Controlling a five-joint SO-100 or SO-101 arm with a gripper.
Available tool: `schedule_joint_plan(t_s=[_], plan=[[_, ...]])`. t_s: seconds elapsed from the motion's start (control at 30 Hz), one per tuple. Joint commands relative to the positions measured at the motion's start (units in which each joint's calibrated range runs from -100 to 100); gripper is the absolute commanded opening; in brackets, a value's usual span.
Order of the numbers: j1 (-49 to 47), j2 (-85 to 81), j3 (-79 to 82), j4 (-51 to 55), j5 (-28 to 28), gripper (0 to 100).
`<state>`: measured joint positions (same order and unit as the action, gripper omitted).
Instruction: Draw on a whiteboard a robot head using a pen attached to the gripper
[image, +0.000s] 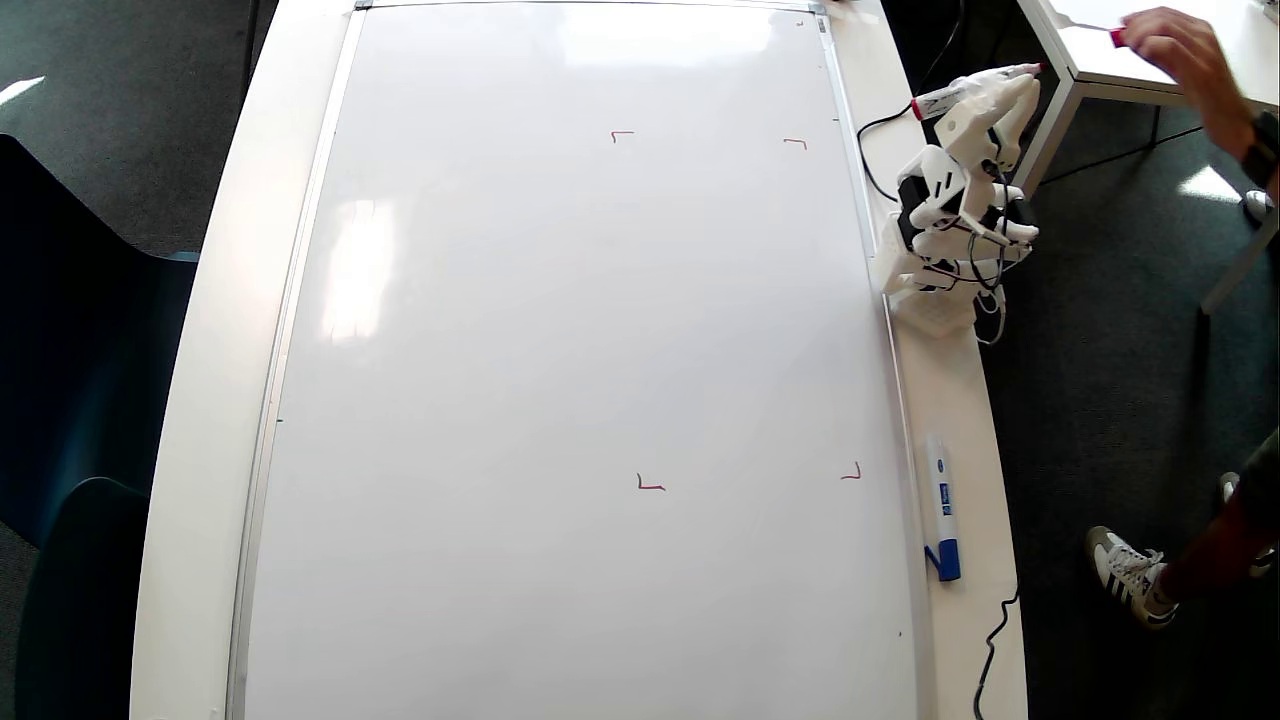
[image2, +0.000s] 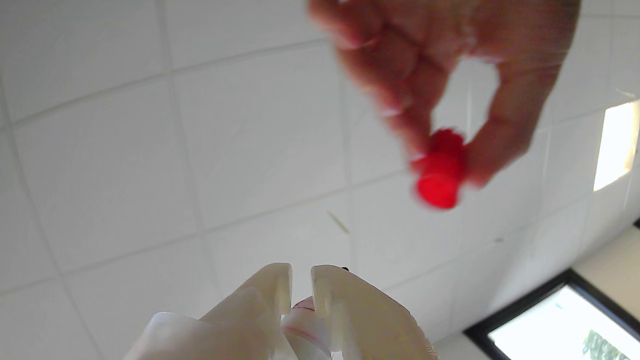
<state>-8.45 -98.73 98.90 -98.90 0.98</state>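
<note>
- In the overhead view we saw the whiteboard (image: 580, 380) as a large glossy white rectangle with a thin silver frame, lying flat on a white table (image: 215, 330) and throwing back soft glare from the ceiling lights.
- Four small red corner marks (image: 622, 135) sat on its right half; inside them the surface was bare, with no drawn robot head to be seen.
- The white 3D-printed arm (image: 945, 215), with black servos and black cables, stood on the table's right edge just beside the board's frame, folded up and off the board.
- The gripper (image: 1010, 85) pointed away from the board, and the pen (image: 945, 100), slim and white-bodied with a red end, lay along it, clear of the writing surface.
- A white marker with a blue cap (image: 942, 510) lay on the table strip just right of the board's frame.
- Only the wrist view, aimed up at a tiled white ceiling (image2: 150, 150), showed the grip: the two smooth cream plastic fingers (image2: 272, 290) stood nearly closed, a narrow slit between them, clamped on the pen (image2: 302, 320).
- That view also showed a person's hand (image2: 450, 65), blurred, pinching a small round red cap (image2: 440, 172) above the gripper (image2: 301, 280); from overhead we saw the same hand (image: 1175, 55) at the top right, over a second white table (image: 1130, 50).
</note>
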Motion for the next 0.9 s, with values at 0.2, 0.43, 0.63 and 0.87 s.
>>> schedule_joint_plan(t_s=[0.2, 0.43, 0.63, 0.87], plan=[[0.2, -0.1, 0.4, -0.8, 0.0, 1], [0.2, -0.1, 0.4, -0.8, 0.0, 1], [0.2, -0.1, 0.4, -0.8, 0.0, 1], [-0.2, -0.1, 0.4, -0.8, -0.2, 1]])
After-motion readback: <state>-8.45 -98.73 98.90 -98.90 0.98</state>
